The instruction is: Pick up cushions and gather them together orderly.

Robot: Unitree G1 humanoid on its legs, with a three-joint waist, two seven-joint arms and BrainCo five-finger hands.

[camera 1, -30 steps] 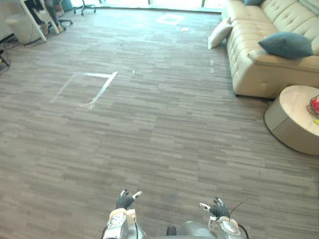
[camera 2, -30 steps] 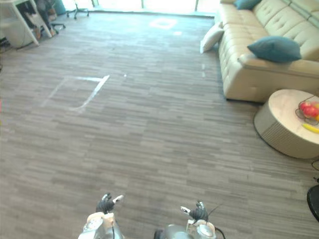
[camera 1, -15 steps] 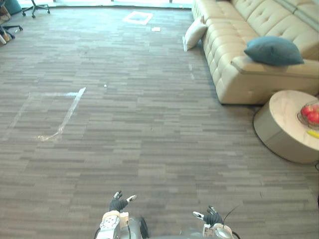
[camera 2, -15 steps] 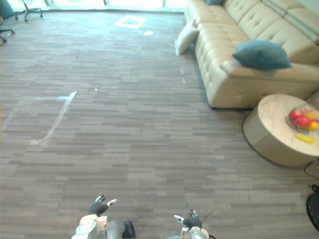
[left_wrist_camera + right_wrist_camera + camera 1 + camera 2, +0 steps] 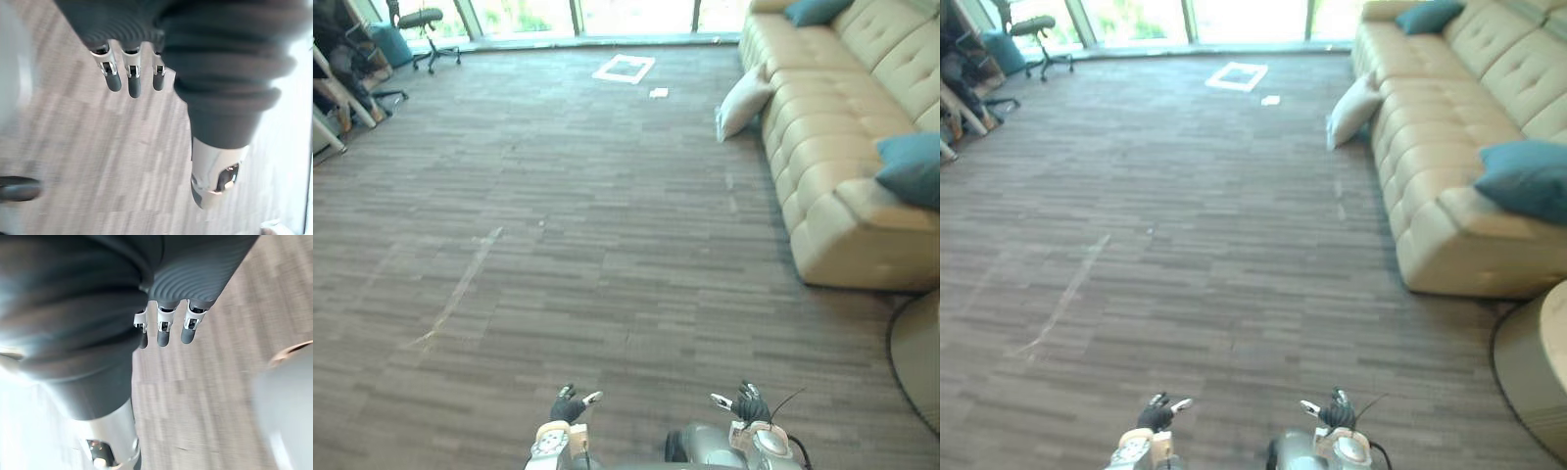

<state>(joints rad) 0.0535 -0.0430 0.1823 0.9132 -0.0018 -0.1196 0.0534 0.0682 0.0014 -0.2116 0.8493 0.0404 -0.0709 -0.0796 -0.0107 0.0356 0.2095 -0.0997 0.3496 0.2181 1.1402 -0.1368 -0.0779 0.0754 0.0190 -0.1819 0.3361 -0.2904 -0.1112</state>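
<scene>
The sofa [image 5: 842,127] carries one teal cushion [image 5: 1528,176] at its near end and a second teal cushion [image 5: 1428,16] at its far end; a white cushion [image 5: 742,102] leans against its front. All sit well off, so reaching now would likely miss. Left hand [image 5: 570,404] and right hand [image 5: 747,402] hang low, fingers loosely straight, empty.

I see a grey-brown floor [image 5: 607,225] of striped planks ahead. A beige tufted sofa [image 5: 842,127] stands at 2 o'clock and a round table [image 5: 1533,367] at 4 o'clock. Bright windows [image 5: 626,15] run along 12 o'clock, with an office chair [image 5: 419,22] at 11 o'clock.
</scene>
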